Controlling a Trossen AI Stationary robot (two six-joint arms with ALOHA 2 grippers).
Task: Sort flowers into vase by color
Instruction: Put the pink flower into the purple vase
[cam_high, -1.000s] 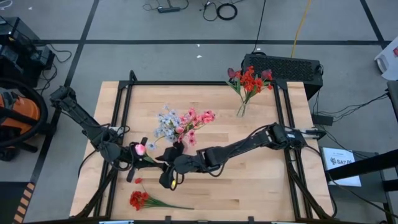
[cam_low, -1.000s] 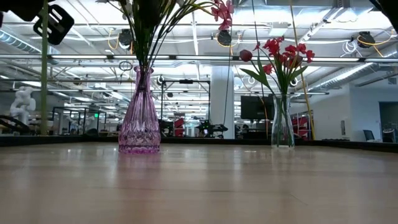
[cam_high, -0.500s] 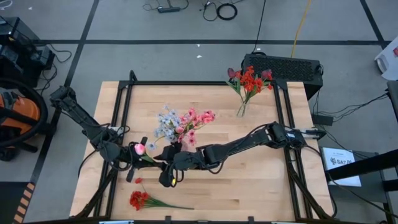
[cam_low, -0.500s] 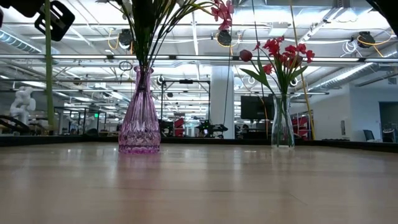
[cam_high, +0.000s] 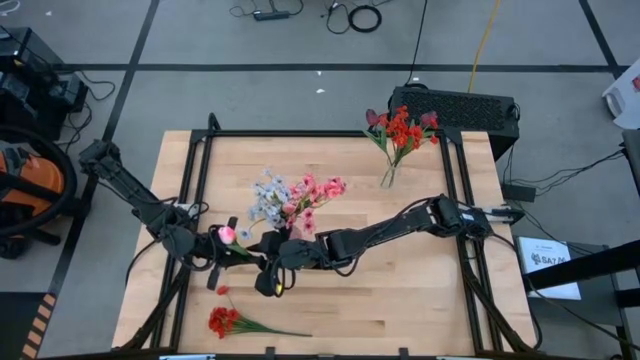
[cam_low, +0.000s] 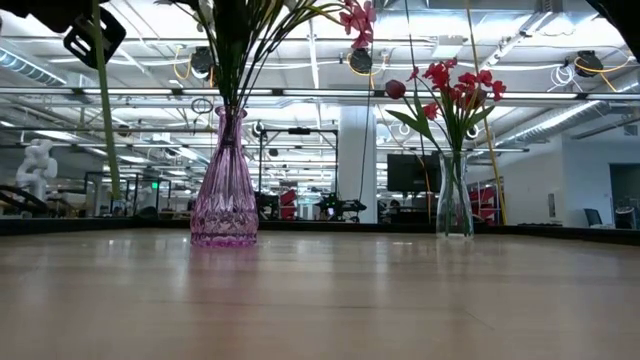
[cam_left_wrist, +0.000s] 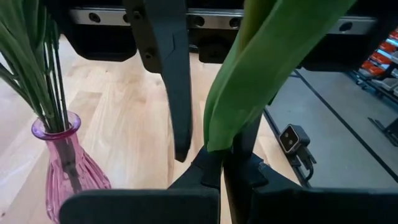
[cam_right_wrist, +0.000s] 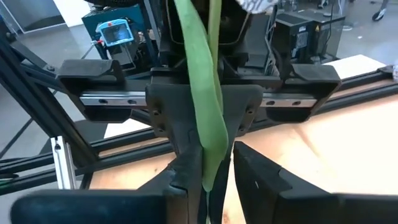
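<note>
My left gripper (cam_high: 228, 248) is shut on a pink bud flower (cam_high: 227, 235) held above the table's near left part. My right gripper (cam_right_wrist: 217, 177) is open and faces it from the table's right. Its fingers stand on either side of the flower's hanging green leaf (cam_right_wrist: 208, 137); I cannot tell whether they touch it. A purple vase (cam_low: 224, 190) holds pink and blue-white flowers (cam_high: 295, 198). A clear vase (cam_low: 453, 200) at the far right holds red flowers (cam_high: 402, 128). A red spray (cam_high: 226, 320) lies on the table near the front edge. My left gripper pinches the pink flower's green stalk (cam_left_wrist: 231, 155) between its two fingers, below the bud, where the long leaf leaves the stalk. The fingers come roughly level from the table's left, across the stalk. The flower is lifted clear, bud up, and its stalk (cam_low: 105, 120) hangs slanting below.
A small red piece (cam_high: 222, 290) lies on the table just near of the grippers. The purple vase stands close beside both grippers, on their far right. Black rails (cam_high: 200, 190) run along the table's left and right sides.
My right gripper has barely moved, still close to my left gripper and the flower. My left gripper has shifted a little toward the table's right, and the hanging stalk has swung that way and now slants.
</note>
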